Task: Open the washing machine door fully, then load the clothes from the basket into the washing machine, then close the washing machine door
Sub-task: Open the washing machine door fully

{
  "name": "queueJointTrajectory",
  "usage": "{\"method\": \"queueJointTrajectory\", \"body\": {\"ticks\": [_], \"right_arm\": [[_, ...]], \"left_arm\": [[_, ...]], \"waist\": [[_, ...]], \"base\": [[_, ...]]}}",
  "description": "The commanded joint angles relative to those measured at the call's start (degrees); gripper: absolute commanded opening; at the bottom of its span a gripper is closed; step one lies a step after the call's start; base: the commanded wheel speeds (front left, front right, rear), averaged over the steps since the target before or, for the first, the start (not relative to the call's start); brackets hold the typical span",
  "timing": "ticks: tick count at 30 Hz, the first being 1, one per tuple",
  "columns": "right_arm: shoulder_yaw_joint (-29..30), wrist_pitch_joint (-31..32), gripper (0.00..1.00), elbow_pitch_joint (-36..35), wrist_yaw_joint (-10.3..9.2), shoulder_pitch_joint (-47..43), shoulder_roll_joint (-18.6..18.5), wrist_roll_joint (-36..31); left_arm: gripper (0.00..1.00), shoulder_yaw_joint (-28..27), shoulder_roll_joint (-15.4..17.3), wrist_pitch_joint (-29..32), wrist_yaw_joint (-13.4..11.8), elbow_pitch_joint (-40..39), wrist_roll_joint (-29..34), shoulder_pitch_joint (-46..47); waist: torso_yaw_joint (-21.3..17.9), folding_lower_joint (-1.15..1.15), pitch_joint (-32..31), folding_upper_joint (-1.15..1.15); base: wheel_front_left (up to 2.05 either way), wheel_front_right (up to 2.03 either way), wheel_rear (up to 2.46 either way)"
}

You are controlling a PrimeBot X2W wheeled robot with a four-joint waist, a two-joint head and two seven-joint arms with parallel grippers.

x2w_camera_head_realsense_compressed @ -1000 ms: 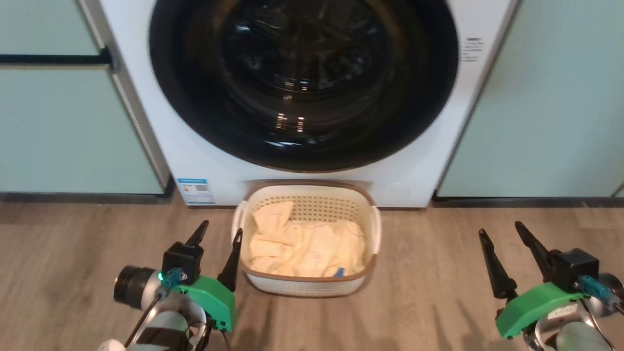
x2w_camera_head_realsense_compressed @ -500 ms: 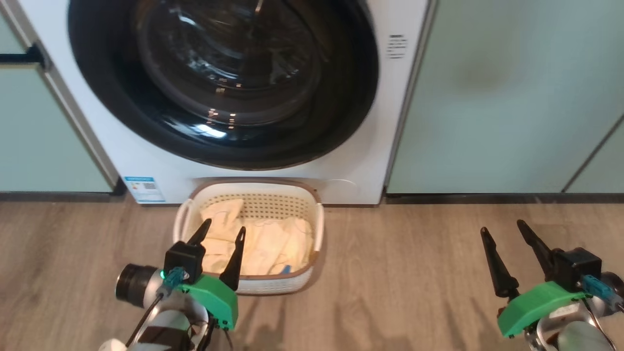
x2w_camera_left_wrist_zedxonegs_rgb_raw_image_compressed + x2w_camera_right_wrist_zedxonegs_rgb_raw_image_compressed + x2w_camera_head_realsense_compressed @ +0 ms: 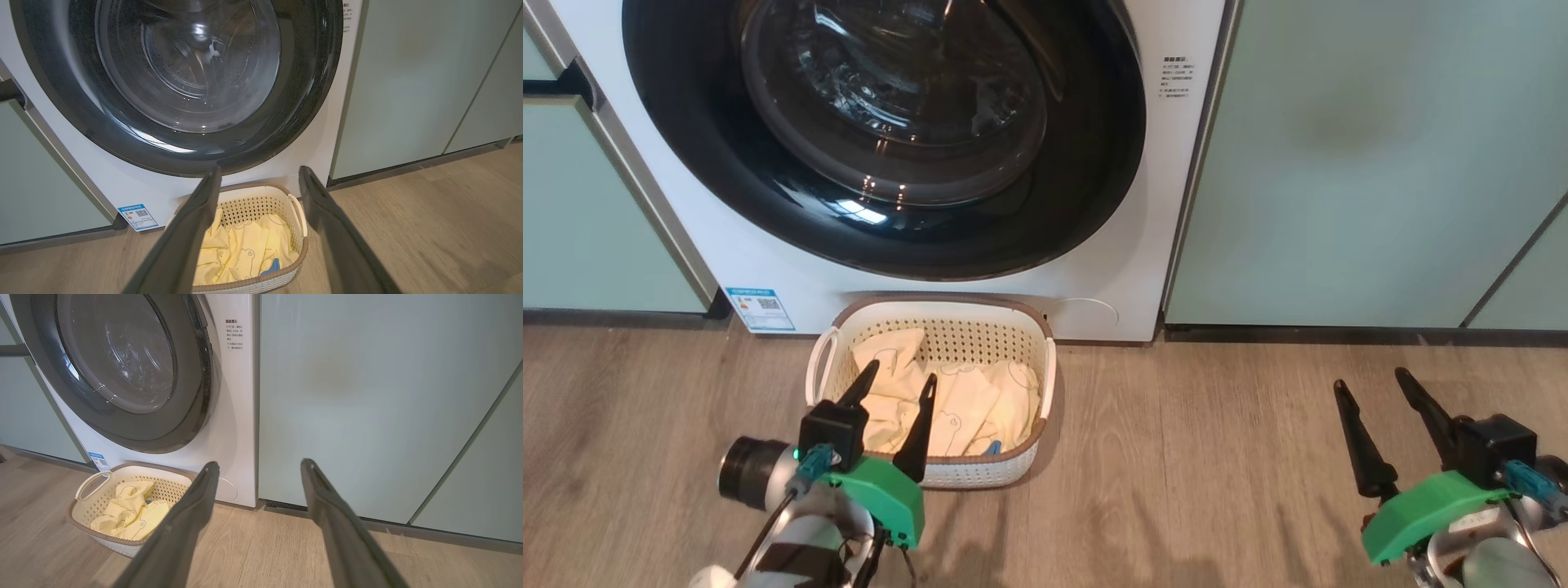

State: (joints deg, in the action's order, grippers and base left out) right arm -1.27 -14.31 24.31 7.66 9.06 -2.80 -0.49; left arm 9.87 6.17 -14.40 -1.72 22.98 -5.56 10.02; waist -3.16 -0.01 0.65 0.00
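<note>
- The washing machine [image 3: 1176, 204] is seen at the far side, standing between pale green cabinets [image 3: 1347, 163].
- The washing machine door [image 3: 882, 131] is slightly ajar, its right edge standing off the white front; the steel drum is visible through its glass.
- The basket [image 3: 943, 300] is set on the wooden floor [image 3: 1192, 457], just in front of the machine and below the door, right of a blue label [image 3: 760, 308].
- The clothes [image 3: 968, 404] are piled inside the basket: pale yellow pieces, with a small blue piece [image 3: 992, 447] at the near edge.
- The left gripper [image 3: 900, 371] is held over the basket's near left part, its jaws spread wide with nothing between them.
- The right gripper [image 3: 1370, 378] is held over bare floor, well apart to the right of the basket, its jaws likewise spread and empty.
</note>
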Motion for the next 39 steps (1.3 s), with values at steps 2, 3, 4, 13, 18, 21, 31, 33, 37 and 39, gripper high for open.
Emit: {"method": "queueJointTrajectory", "body": {"ticks": [2, 3, 4, 13, 18, 21, 31, 33, 37, 39], "right_arm": [[-1.11, -0.69, 1.00, -2.02, -0.17, 2.92, -0.08, 0.65], [-1.11, -0.69, 1.00, -2.02, -0.17, 2.92, -0.08, 0.70], [-1.11, -0.69, 1.00, -2.03, -0.17, 2.93, -0.08, 0.75], [-1.14, -0.69, 1.00, -1.77, -0.17, 2.98, -0.08, 0.92], [-1.51, -0.69, 1.00, -2.01, -0.17, 2.97, -0.08, 1.19], [-1.53, -0.69, 1.00, -2.12, -0.17, 2.95, -0.08, 1.30], [-1.09, -0.69, 0.00, -2.46, -0.17, 3.44, -0.08, 2.86], [-0.86, -0.69, 0.00, -2.46, -0.17, 3.86, -0.08, 3.17], [0.03, -0.69, 0.00, -2.26, -0.17, 5.23, -0.08, 4.59], [0.36, -0.69, 0.00, -2.14, -0.17, 6.18, -0.08, 5.55]], "left_arm": [[1.00, -1.92, 1.05, -0.60, -0.50, -1.71, 0.49, 2.85], [1.00, -1.95, 1.04, -0.60, -0.58, -1.78, 0.50, 2.83], [1.00, -2.00, 1.02, -0.60, -0.65, -1.84, 0.49, 2.81], [1.00, -2.31, 0.87, -0.60, -0.84, -2.01, 0.24, 2.77], [1.00, -2.31, 0.83, -0.60, -0.82, -2.09, 0.26, 2.74], [1.00, -2.30, 0.79, -0.60, -0.81, -2.25, 0.28, 2.70], [1.00, -2.21, 0.75, -0.60, -0.91, -3.16, 0.61, 3.22], [1.00, -2.13, 0.74, -0.60, -0.91, -3.35, 0.72, 3.48], [1.00, -1.99, 0.74, -0.60, -0.81, -3.72, 0.88, 4.16], [1.00, -1.98, 0.76, -0.60, -0.73, -3.93, 0.90, 4.55]], "waist": [[-0.11, 0.01, -0.01, 0.00], [-0.14, 0.01, -0.01, 0.00], [-0.17, 0.01, 0.00, 0.00], [-0.32, 0.01, 0.07, 0.00], [-0.37, 0.01, 0.14, 0.00], [-0.42, 0.01, 0.28, 0.00], [-0.46, 0.01, 1.88, 0.00], [-0.34, 0.01, 2.38, 0.00], [0.05, 0.01, 3.60, 0.00], [0.26, 0.01, 4.35, 0.00]], "base": [[0.00, 0.00, 0.00], [0.00, 0.00, 0.00], [0.00, 0.00, 0.00], [0.00, 0.00, 0.00], [0.00, 0.00, 0.00], [0.00, 0.00, 0.00], [0.00, 0.00, 0.00], [0.00, 0.00, 0.00], [0.00, 0.00, 0.00], [0.00, 0.00, 0.00]]}}
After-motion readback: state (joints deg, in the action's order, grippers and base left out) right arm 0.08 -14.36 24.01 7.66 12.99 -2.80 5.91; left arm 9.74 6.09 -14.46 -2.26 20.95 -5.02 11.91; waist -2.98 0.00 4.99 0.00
